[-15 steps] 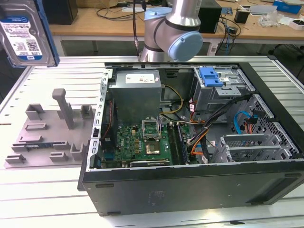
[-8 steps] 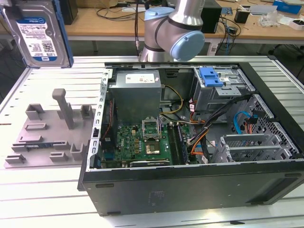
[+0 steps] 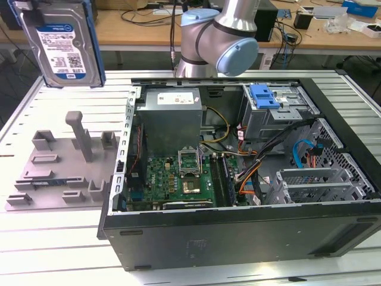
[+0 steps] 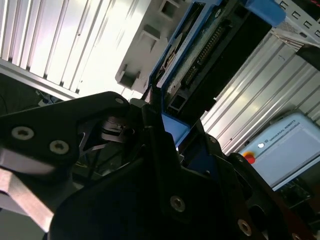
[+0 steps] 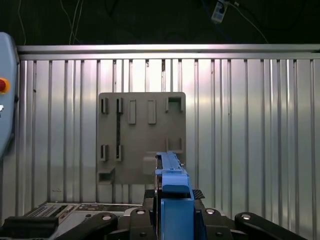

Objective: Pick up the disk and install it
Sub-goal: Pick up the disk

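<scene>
The disk [image 3: 62, 43], a silver hard drive with a white-and-blue label and a blue carrier frame, hangs upright high above the table at the exterior view's left. In the first wrist view the disk [image 5: 172, 175] appears edge-on, and my gripper [image 5: 172, 197] is shut on its blue frame. The second wrist view shows the disk [image 4: 197, 52] from above, reaching out past the black gripper [image 4: 165, 125]. Straight below it lies the grey fixture plate [image 5: 141, 135], with a thin dark stick in two of its slots.
An open computer case [image 3: 238, 238] lies on the slatted metal table [image 3: 53, 250], holding a grey metal cage with a blue latch [image 3: 268, 98] and a grey box with a white label [image 3: 172, 113]. The grey fixture plate [image 3: 65, 164] lies beside the case. The arm [image 3: 217, 42] stands behind the case.
</scene>
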You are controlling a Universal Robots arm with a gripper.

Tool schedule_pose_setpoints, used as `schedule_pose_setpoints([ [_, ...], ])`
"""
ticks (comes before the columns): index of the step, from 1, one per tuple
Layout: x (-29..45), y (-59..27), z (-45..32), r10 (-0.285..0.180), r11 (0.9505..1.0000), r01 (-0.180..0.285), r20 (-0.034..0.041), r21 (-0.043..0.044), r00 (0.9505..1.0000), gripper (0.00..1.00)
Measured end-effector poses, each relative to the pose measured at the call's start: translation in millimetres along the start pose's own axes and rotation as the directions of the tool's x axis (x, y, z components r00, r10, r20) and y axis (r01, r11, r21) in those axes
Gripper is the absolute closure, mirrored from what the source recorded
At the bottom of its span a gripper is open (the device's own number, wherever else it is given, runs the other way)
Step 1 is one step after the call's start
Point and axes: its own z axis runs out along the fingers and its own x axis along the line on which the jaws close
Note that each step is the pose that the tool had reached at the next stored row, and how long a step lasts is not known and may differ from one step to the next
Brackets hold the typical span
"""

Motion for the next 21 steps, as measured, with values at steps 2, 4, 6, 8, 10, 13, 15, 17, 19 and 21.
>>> schedule_pose_setpoints([
  [2,4.0,-7.9,-0.3,0.0,1.0,0.0,0.0,-0.0007,1.0,0.64],
  [4,8.9,-16.3,-0.6,0.0,1.0,0.0,0.0,-0.0014,1.0,0.64],
  [6,16.8,-29.3,-1.1,0.0,1.0,0.0,0.0,-0.0025,1.0,0.64],
  [8,22.2,-37.2,-1.3,0.0,1.0,0.0,0.0001,-0.0032,1.0,0.64],
  [10,26.1,-43.0,-1.5,0.0,1.0,0.0,0.0,-0.0038,1.0,0.64],
  [13,32.4,-52.3,-1.7,0.0,1.0,0.0,0.0,-0.0047,1.0,0.64],
  [15,36.3,-57.8,-1.7,0.0,1.0,0.0,0.0,-0.0052,1.0,0.64],
  [17,43.9,-68.4,-2.0,0.0,1.0,0.0,0.0001,-0.0062,1.0,0.64],
  [19,48.7,-75.3,-2.1,0.0,1.0,0.0,0.0,-0.0069,1.0,0.64],
  [21,53.0,-81.3,-2.3,0.0,1.0,0.0,-0.0001,-0.0076,1.0,0.64],
])
